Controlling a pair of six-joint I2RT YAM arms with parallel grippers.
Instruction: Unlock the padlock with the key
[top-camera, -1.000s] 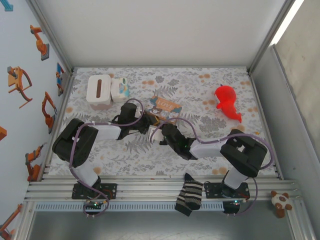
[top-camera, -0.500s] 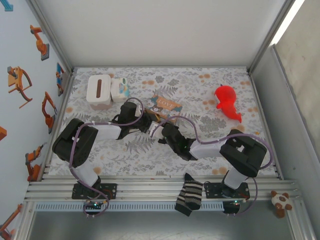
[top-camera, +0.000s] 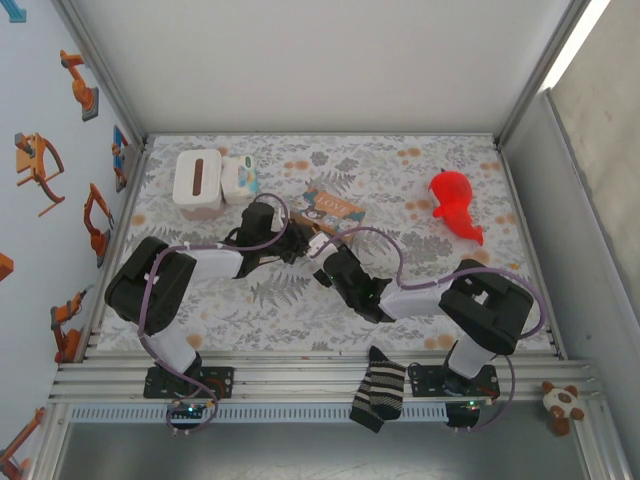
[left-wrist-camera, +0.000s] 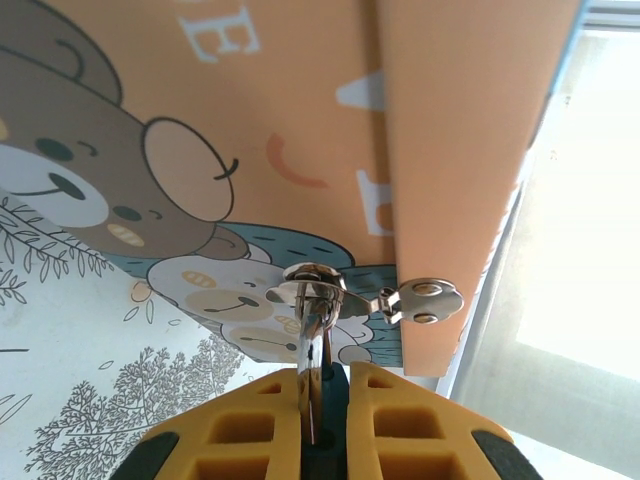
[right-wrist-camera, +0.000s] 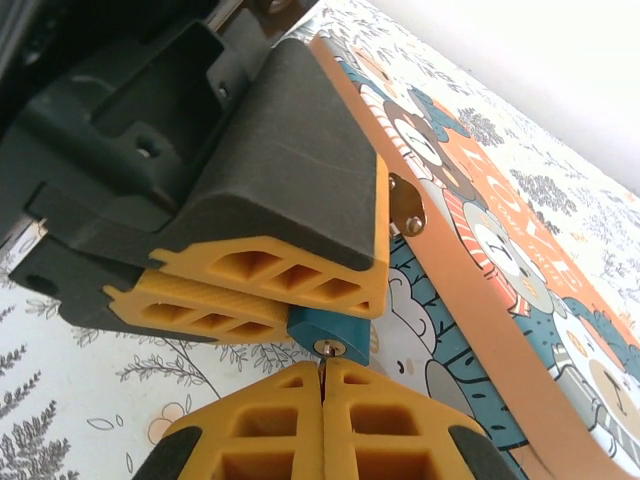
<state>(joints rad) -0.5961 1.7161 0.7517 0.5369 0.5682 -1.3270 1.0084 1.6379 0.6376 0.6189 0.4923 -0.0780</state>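
Observation:
The padlock (right-wrist-camera: 331, 332) has a small blue body, and its silvery shackle (left-wrist-camera: 312, 345) passes through the metal hasp (left-wrist-camera: 420, 300) of the orange "LOVE" box (left-wrist-camera: 300, 120). My left gripper (left-wrist-camera: 323, 385) is shut on the padlock's body; its yellow fingers (right-wrist-camera: 300, 280) clamp it from both sides. My right gripper (right-wrist-camera: 322, 376) is shut on the key (right-wrist-camera: 322, 370), a thin dark sliver between the fingertips. The key's tip is at the keyhole on the padlock's underside. From above, both grippers (top-camera: 300, 245) (top-camera: 322, 262) meet at the box's near corner (top-camera: 333, 208).
At the back left stand a white box (top-camera: 197, 180) and a smaller white and blue one (top-camera: 240, 178). A red toy (top-camera: 455, 200) lies at the back right. A striped sock (top-camera: 380, 390) hangs on the front rail, and a plush toy (top-camera: 565, 402) sits off the table's right corner.
My right gripper has edged up and turned. The left gripper has hardly moved. Both stay shut.

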